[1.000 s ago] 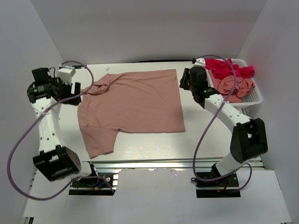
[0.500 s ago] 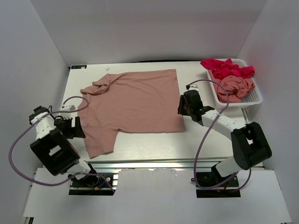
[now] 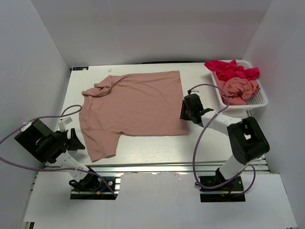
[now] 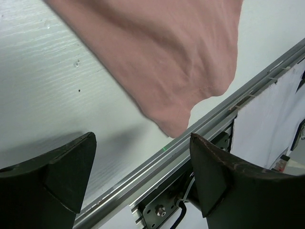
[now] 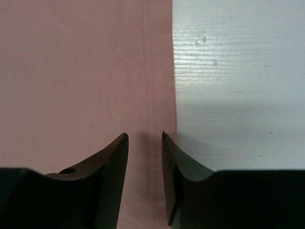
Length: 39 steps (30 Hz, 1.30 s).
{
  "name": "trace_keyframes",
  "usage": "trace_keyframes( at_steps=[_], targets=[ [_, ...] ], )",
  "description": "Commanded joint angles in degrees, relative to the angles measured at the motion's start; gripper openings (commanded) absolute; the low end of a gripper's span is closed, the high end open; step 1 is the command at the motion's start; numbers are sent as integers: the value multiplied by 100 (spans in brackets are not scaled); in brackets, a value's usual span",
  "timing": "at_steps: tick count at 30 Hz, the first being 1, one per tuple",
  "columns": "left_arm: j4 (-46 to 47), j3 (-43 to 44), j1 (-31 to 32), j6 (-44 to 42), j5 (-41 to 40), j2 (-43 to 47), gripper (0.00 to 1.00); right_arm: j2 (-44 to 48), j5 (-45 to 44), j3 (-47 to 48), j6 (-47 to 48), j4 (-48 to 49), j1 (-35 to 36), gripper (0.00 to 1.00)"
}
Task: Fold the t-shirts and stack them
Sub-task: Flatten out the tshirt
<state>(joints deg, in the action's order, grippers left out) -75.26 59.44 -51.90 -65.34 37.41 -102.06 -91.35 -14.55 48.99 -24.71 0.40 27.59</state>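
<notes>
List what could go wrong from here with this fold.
1. The right gripper sits at the shirt's hem edge, jaws narrowly apart; it may catch only a sliver and slip.
2. The left gripper is wide open beside the near sleeve, close to the table rail; it may miss the cloth.
3. The collar end is bunched, so the fold may come out uneven.

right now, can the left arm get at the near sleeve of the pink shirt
Probably yes. The left claw is open and sits just left of the sleeve, with only bare table between them and nothing lying in the way.
</notes>
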Motion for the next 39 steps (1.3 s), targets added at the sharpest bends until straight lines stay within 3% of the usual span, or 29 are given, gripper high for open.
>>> trace_keyframes(
  at_steps=[1,9,16,25,30,39],
  targets=[
    [-542,68,-4,-488,284,397,88,-163,40,190,-174,302,-79,40],
    [-525,155,154,-523,48,90,89,-304,13,85,-579,556,-386,41],
    [582,51,171,144,-584,291,89,-226,206,-12,-877,435,-615,41],
    [855,-424,505,136,-955,450,89,1189,330,-1013,-1633,241,-589,41],
    [1022,-442,655,267,-1016,292,89,1681,260,-1111,-1599,127,-536,41],
    [1717,-723,663,505,-1315,397,87,1647,628,-1111,-1203,302,-431,40]
  ],
)
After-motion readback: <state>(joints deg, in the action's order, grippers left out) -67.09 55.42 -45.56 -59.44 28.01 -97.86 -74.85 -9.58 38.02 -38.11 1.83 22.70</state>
